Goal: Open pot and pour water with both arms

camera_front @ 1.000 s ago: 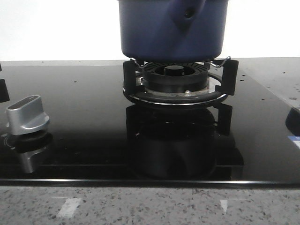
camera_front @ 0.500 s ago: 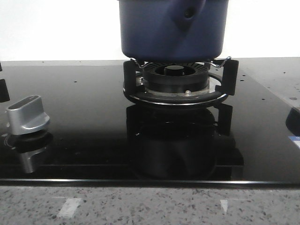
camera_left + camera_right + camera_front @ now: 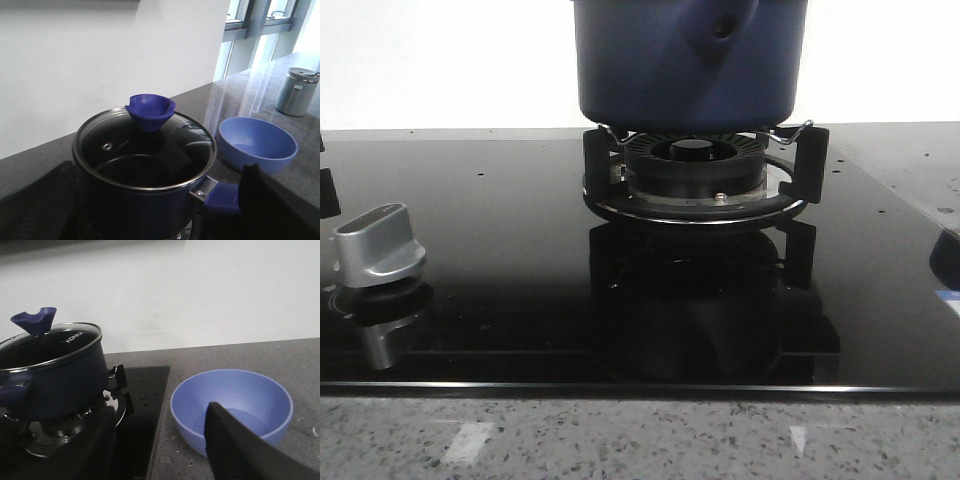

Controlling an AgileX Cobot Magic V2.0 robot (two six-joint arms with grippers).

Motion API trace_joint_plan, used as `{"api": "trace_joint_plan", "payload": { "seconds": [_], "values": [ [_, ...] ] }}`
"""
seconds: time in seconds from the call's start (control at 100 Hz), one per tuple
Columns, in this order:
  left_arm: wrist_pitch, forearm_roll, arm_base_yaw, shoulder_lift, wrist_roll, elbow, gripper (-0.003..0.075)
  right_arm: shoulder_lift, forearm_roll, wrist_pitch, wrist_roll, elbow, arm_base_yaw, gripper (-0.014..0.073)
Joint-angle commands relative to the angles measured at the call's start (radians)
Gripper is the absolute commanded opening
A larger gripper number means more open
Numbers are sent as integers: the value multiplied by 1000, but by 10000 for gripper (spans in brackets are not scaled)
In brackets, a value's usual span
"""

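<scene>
The dark navy pot (image 3: 690, 65) stands on the burner ring (image 3: 695, 185) at the back middle of the front view, with no gripper there. In the left wrist view the pot (image 3: 135, 200) carries a glass lid (image 3: 145, 150) with a blue knob (image 3: 150, 111). Its blue handle (image 3: 220, 196) points toward one finger (image 3: 255, 192). My left gripper (image 3: 157, 172) is open, its fingers spread either side of the pot. My right gripper (image 3: 160, 425) is open and empty, low between the pot (image 3: 55, 375) and a light blue bowl (image 3: 232, 397).
The blue bowl (image 3: 257, 144) sits on the grey counter beside the black glass cooktop (image 3: 520, 270). A silver stove knob (image 3: 380, 245) is at the front left. A metal canister (image 3: 297, 92) stands beyond the bowl near the windows.
</scene>
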Motion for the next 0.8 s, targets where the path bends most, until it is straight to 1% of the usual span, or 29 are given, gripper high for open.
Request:
{"api": "trace_joint_plan", "payload": {
  "seconds": [0.0,0.05,0.17,0.33,0.47,0.79],
  "values": [
    [27,-49,-39,58,39,-95,584,24,0,-67,-7,-22,-7,363],
    [27,-49,-55,99,63,-129,584,24,0,-57,-7,-22,-7,363],
    [22,-49,-81,191,65,-200,584,24,0,-37,-7,-22,-7,363],
    [21,-52,-97,303,107,-283,584,24,0,-37,-7,-22,-7,363],
    [16,-54,-103,363,161,-326,584,24,0,-37,-7,-22,-7,363],
    [14,-123,-103,457,165,-405,584,24,0,-37,-7,-22,-7,363]
  ]
}}
